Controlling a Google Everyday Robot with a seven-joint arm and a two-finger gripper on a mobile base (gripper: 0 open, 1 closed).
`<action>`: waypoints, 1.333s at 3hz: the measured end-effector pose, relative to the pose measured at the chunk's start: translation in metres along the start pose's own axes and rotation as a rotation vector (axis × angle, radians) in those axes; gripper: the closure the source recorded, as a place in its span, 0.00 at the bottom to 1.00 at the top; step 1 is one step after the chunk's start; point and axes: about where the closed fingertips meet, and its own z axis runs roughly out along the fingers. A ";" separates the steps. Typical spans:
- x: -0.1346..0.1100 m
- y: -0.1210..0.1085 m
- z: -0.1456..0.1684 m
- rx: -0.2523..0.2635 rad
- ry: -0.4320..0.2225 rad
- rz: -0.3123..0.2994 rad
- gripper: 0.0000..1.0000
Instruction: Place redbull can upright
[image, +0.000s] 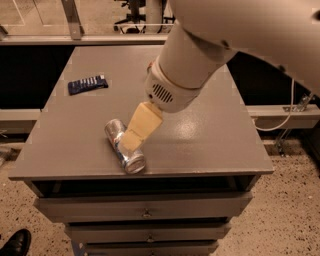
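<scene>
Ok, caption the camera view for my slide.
Gripper at the redbull can lying on its side near the front edge of the grey table.

Office-like lab: grey drawer cabinet (145, 205), chair bases (132, 23) behind, speckled floor (282, 212); end effector (131, 142) above cabinet top.

The tool (131, 140) hangs right over the lying redbull can (128, 156) near the tabletop (210, 135) front edge, and its bulky arm (185, 75) blocks the middle. There is open surface to the right; a dark packet (87, 84) lies well apart at back left.
</scene>
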 end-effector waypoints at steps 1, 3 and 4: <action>-0.023 0.024 0.033 -0.043 -0.005 0.026 0.00; -0.053 0.033 0.091 -0.033 0.018 0.088 0.00; -0.053 0.024 0.108 -0.007 0.037 0.116 0.16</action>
